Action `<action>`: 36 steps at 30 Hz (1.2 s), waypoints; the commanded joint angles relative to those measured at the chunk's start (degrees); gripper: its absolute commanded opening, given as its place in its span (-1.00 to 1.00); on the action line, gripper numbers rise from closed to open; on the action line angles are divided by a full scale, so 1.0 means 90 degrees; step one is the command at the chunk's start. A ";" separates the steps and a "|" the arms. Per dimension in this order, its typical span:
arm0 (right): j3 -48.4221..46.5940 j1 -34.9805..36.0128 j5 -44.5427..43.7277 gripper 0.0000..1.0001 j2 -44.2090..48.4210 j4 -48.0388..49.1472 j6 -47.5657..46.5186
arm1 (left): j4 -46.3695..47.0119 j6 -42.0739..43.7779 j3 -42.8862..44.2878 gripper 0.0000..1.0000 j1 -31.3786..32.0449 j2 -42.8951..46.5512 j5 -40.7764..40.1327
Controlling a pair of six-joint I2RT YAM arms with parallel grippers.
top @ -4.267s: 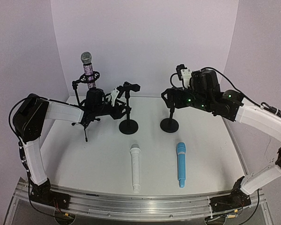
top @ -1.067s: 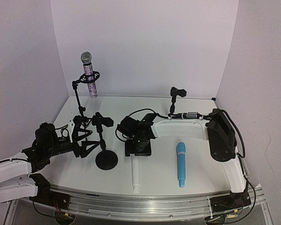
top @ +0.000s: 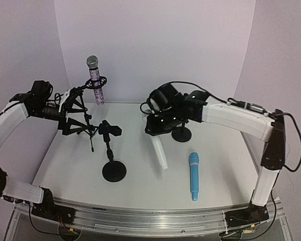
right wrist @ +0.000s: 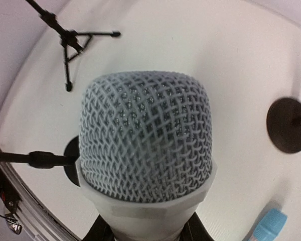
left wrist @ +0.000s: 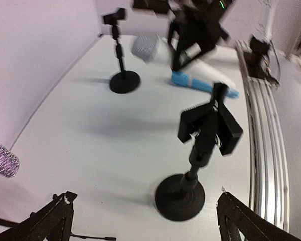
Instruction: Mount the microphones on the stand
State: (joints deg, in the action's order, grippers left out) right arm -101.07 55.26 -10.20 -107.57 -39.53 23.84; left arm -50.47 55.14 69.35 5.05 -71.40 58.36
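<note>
My right gripper [top: 157, 124] is shut on the white microphone [top: 159, 150] just below its mesh head [right wrist: 145, 135]. The microphone hangs tilted over the table's middle, tail end down. My left gripper [top: 78, 118] is open and holds nothing, raised at the back left next to the tripod stand [top: 85, 108]. That stand's clip holds the glittery purple microphone [top: 96, 83]. A round-based stand [top: 113, 170] with an unfilled clip [left wrist: 209, 125] is left of centre. A second round-based stand [top: 181, 133] sits behind my right arm. The light blue microphone [top: 193, 175] lies flat at the front right.
White walls close in the table at the back and both sides. A metal rail [top: 150, 221] runs along the near edge. The tripod's legs [right wrist: 72, 37] spread over the table at the back left.
My right gripper has closed on the white microphone and lifted it up and back off the table. My left gripper opened, left the round-based stand and rose to the back left.
</note>
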 commanded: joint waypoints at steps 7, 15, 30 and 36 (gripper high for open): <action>0.0770 -0.0073 0.0102 -1.00 0.0845 0.1099 -0.1330 | -0.2232 0.2821 0.1652 0.99 0.1108 -0.1296 0.0362; 0.1121 -0.0069 0.0183 -1.00 0.1044 0.1468 -0.1169 | -0.1694 0.2205 0.1649 0.99 0.1346 -0.1462 0.0647; 0.1180 -0.0073 0.0143 -1.00 0.1095 0.1530 -0.1107 | -0.2368 0.2869 0.1992 0.72 0.1579 -0.1890 0.0614; 0.1218 -0.0074 0.0137 -1.00 0.1113 0.1541 -0.1084 | -0.2408 0.2924 0.2002 0.59 0.1611 -0.1906 0.0625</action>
State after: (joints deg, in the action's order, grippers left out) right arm -90.21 54.87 -9.19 -100.57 -27.82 13.58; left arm -70.58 80.10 84.42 19.16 -88.27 62.64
